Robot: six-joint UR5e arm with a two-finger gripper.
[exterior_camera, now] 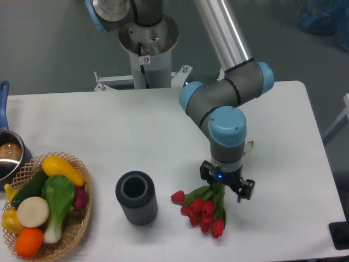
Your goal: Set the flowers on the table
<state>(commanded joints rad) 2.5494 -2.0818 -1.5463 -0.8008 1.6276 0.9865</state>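
The flowers point(202, 209), a bunch of red tulip buds on green stems, lie low on the white table point(109, 123) near its front edge, right of the dark vase. My gripper point(226, 184) hangs straight down over the stems just behind the buds. Its fingers point(246, 191) are spread apart on either side of the stems, so it looks open. The arm's wrist hides most of the stems; one stem tip point(249, 144) pokes out behind it.
A dark ribbed cylinder vase point(136, 197) stands upright left of the flowers. A wicker basket point(83, 226) of colourful vegetables sits at the front left corner. A metal pot point(7, 157) with a blue handle is at the left edge.
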